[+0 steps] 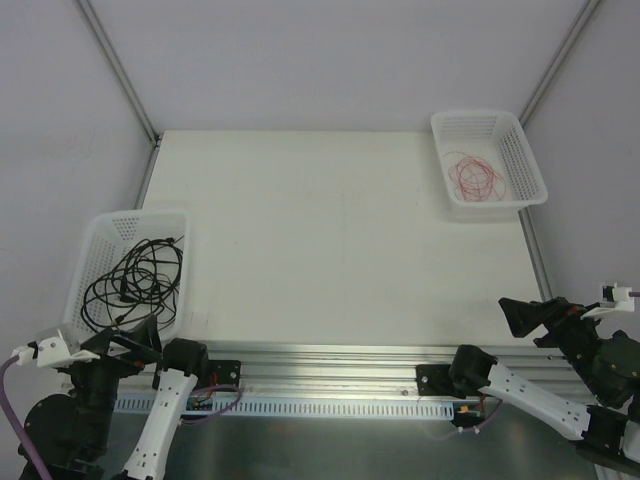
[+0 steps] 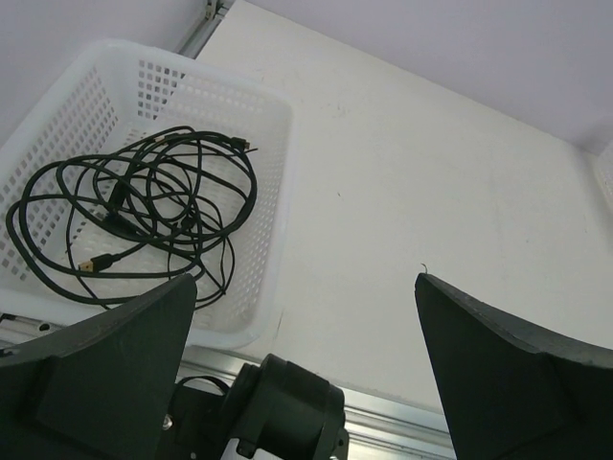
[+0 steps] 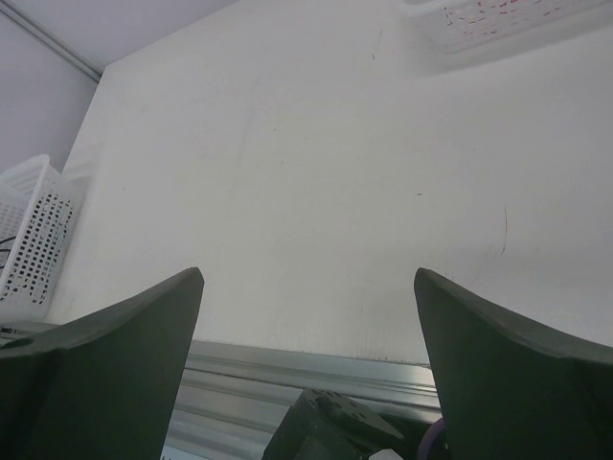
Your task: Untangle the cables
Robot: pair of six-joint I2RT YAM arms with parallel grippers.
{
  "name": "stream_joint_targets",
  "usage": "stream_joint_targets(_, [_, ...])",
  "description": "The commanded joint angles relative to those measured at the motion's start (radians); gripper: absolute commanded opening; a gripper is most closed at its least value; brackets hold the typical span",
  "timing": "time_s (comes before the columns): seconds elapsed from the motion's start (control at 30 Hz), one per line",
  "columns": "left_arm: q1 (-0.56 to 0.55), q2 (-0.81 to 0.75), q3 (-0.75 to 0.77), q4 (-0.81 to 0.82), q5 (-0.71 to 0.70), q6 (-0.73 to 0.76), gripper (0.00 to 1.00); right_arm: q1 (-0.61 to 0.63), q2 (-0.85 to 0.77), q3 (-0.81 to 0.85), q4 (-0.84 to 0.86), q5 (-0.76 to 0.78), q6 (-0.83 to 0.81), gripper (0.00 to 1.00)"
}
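**Task items.** The black cables (image 1: 135, 280) are lying in a loose, overlapping coil inside the left basket (image 1: 92, 232), which is sitting at the near left corner of the surface (image 1: 330, 240). The loops are crossing one another at several places. In the left wrist view a gold-tipped plug (image 2: 86, 262) is showing near the front of the coil. The red wire (image 1: 475, 177) is lying apart from them, looped inside the right basket (image 1: 532, 160) at the far right corner. The two baskets are standing well apart, with bare surface between them. No cable is hanging over either rim, as far as the views are showing.

**Left claw.** The left claw (image 1: 130, 345) is hovering at the near end of the left basket, and in the top view it is overlapping the near rim. It is not touching the basket. Its fingers (image 2: 105, 374) are standing wide apart and are gripping nothing. The coil is lying ahead and to the left of them.

**Right claw.** The right claw (image 1: 515, 315) is hovering over the near right edge of the surface, pointing inward. Its fingers (image 3: 105, 374) are likewise spread wide, with nothing between them. It is sitting well clear of both baskets.

**Surroundings.** A metal rail (image 1: 330, 357) is running along the near edge of the surface, with both arm bases sitting on it.
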Motion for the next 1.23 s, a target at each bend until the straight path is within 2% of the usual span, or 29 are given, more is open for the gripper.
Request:
stream_joint_targets(0.0, [-0.005,-0.145,0.002,-0.043,0.017,-0.058,0.99,0.003,-0.186,0.005,-0.027,-0.010,-0.016,0.97])
stream_joint_targets(0.1, [-0.015,-0.168,-0.003,-0.088,-0.007,-0.106,0.99,0.003,-0.189,0.008,-0.041,-0.007,-0.009,0.97])
stream_joint_targets(0.2, [-0.018,-0.168,-0.029,-0.105,0.025,-0.109,0.99,0.003,-0.189,0.002,-0.044,-0.015,-0.004,0.97])
stream_joint_targets(0.33, [-0.018,-0.169,-0.058,-0.105,0.072,-0.107,0.99,0.003,-0.189,-0.007,-0.044,-0.022,0.001,0.97])
stream_joint_targets(1.2, [-0.025,-0.168,-0.099,-0.076,0.071,-0.153,0.99,0.003,-0.189,-0.023,-0.035,-0.024,0.008,0.97])
